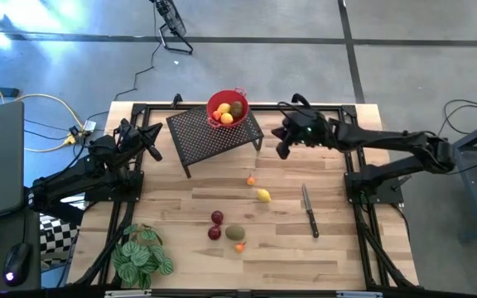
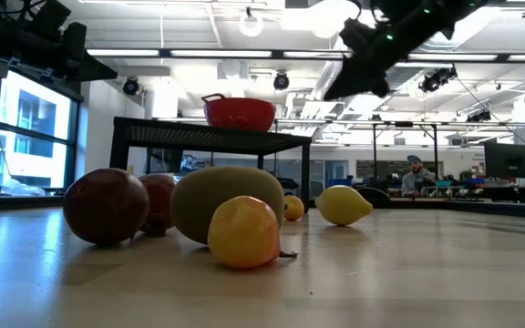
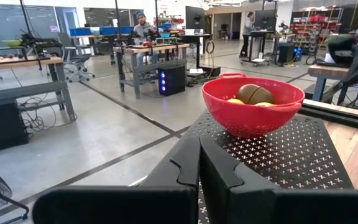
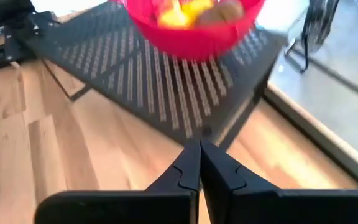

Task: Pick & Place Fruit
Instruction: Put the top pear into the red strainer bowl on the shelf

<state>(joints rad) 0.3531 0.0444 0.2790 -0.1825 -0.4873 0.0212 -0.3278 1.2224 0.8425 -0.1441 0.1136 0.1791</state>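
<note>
Right wrist view showed the right gripper (image 4: 199,163) with its two dark fingers pressed together and nothing between them. It hung above the bare wood of the table (image 4: 61,155), just beside the edge of the black perforated stand (image 4: 166,87). In the high view this gripper (image 1: 283,151) was at the right end of the stand. The left gripper (image 3: 199,163) also had its fingers closed flat on each other and empty; it waited at the left end of the stand, at the table's back left (image 1: 152,149).

On the stand stood the red mesh bowl (image 1: 227,108). Inside it lay some fruit: yellow and orange rounded pieces (image 1: 224,113) and one brown-olive oval (image 1: 237,108). In the left wrist view the brown oval (image 3: 255,94) rose above the rim, with yellow pieces beside it.

The other fruit lay loose on the table, well apart from both grippers. A small orange piece (image 1: 251,180) and a yellow lemon-like one with pointed ends (image 1: 262,195) were near the middle. Nearer the front, two dark red balls (image 1: 215,225) lay close to each other, beside an olive-green oval (image 1: 235,233) and a tiny orange piece (image 1: 239,246).

A knife (image 1: 309,209) lay to the right of the lemon, and a green leafy plant (image 1: 142,255) stood at the front left corner.
</note>
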